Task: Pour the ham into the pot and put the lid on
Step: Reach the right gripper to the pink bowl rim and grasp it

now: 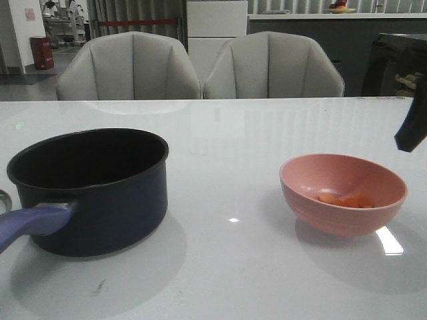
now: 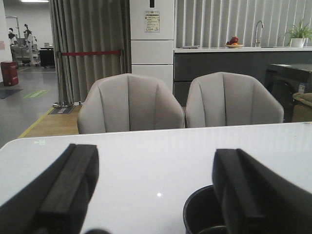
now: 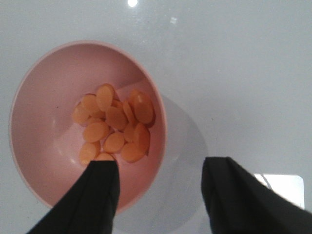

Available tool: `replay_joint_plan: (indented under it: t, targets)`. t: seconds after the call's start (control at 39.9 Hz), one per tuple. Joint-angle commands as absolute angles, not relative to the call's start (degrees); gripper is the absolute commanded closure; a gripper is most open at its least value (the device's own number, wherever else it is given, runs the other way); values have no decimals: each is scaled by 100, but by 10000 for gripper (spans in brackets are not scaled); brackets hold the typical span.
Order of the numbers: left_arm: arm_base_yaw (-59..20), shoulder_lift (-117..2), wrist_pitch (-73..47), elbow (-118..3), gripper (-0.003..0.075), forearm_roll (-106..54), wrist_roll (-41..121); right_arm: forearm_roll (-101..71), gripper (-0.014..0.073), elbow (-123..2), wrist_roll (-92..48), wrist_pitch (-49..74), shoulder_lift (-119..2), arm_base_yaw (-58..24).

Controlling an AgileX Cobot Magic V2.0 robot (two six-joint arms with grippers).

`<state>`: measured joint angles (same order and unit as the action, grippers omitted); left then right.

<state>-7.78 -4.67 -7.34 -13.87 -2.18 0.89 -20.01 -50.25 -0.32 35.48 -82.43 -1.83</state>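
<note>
Nearest the front camera: dark navy round saucepan, the pot (image 1: 90,190), black inside, standing upright on the glossy white counter (image 1: 233,267) at my left. Its long blue-purple handle (image 1: 30,225) points toward me. Nothing shows inside it. At the far left edge, just beside the handle, a sliver of shiny metal rim (image 1: 4,198), possibly the lid; too little shows to be sure.

Right of centre, well apart from the pot: salmon-pink round bowl (image 1: 343,192), upright. It holds the ham (image 3: 114,127), a small heap of thin round orange slices on the bowl floor. None are in the pot, so pouring is not yet begun.

My right tool (image 3: 161,195) hangs above the bowl, released, fingers spread: one finger over the bowl's inside, the other outside the wall, so the rim lies between them. Not touching as far as I can tell. My left tool (image 2: 156,195) hovers over the counter, also released and holding nothing, with the pot's rim just showing beside one finger.

Risks, as I judge them:
- Smooth, sloped bowl wall gripped at one point could slip or swing when lifted, spilling slices on the counter.
- The inside finger could press on slices.
- The slices are light and may cling, or scatter past the pot rim if I tip fast.

Farther back: two grey upholstered chairs (image 1: 200,67) behind the counter.
</note>
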Motion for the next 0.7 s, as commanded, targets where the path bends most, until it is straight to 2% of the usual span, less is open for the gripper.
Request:
replay_joint_plan:
  t: [0.0, 0.3, 0.4, 0.5, 0.55, 0.68]
  targets:
    - [-809, -508, -303, -1538, 198, -278, 81, -2179, 109, -5472, -164, 3519, -8512, -189]
    - [-809, -418, -341, -1538, 199, -278, 81, -2197, 113, -6024, -419, 3512, -9595, -447]
    - [-809, -418, -391, -1538, 199, -278, 81, -2197, 211, -6085, -419, 3479, -9818, -447]
    - [-809, -418, -392, -1538, 199, -278, 81, -2197, 410, -6093, -414, 3486, -9947, -447]
    - [-809, -418, -392, -1538, 199, -278, 81, -2197, 472, -6093, -414, 3479, -9967, -447]
    - [-809, -418, -392, -1538, 199, -278, 81, -2197, 446, -6093, -414, 3414, -9967, -447]
